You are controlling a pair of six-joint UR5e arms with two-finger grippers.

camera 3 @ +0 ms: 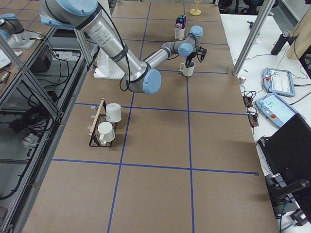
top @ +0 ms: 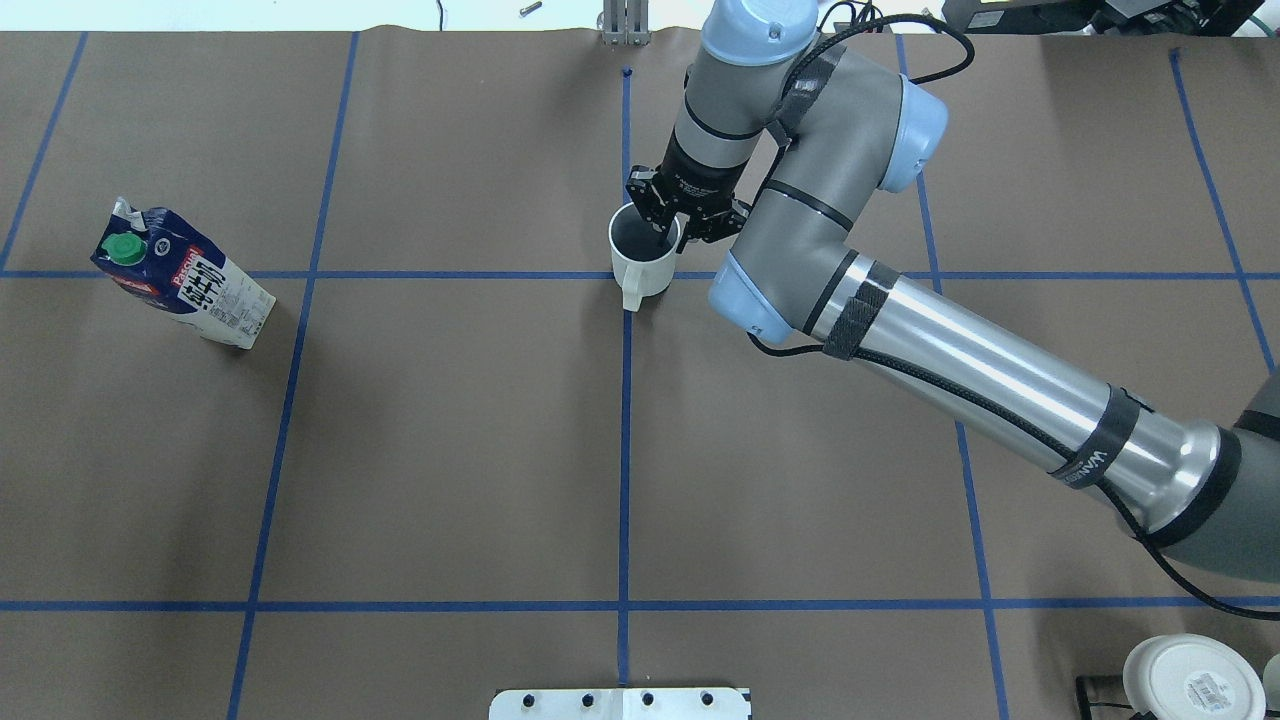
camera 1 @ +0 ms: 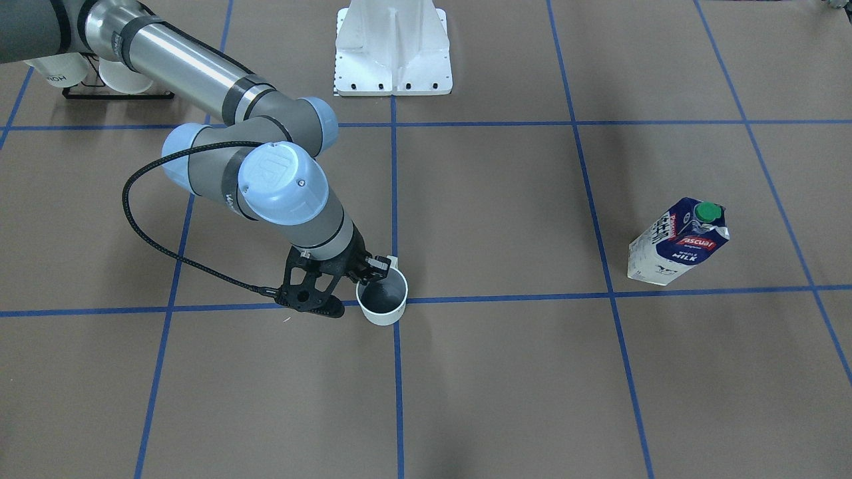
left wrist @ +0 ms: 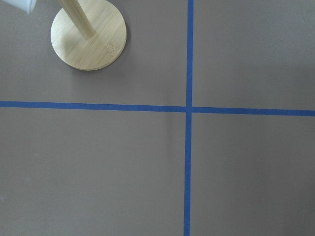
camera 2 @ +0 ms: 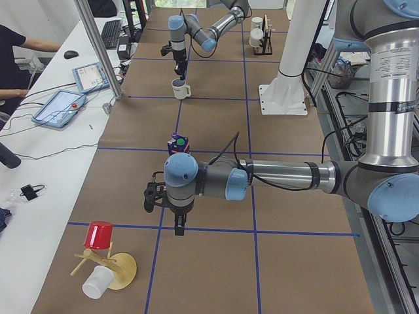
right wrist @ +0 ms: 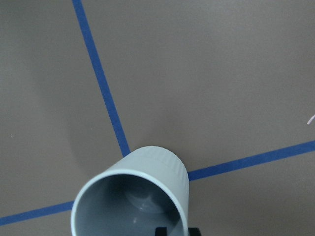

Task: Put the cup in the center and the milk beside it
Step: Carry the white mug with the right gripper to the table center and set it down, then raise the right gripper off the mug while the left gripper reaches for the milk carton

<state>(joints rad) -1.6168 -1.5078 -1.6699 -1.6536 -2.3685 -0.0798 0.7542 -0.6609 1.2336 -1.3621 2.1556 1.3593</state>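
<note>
1. right gripper is pinched nearly closed on the cup rim, one finger inside and one outside, which keeps it upright
2. cup covers the center crossing, so that part looks done
3. milk stands well apart, probably next
4. left gripper hangs over the table, can't tell how open

The cup was plain white with a grey interior, the milk dark blue and white with a red band and green cap, the tabletop brown, gridded with blue tape lines.
</note>
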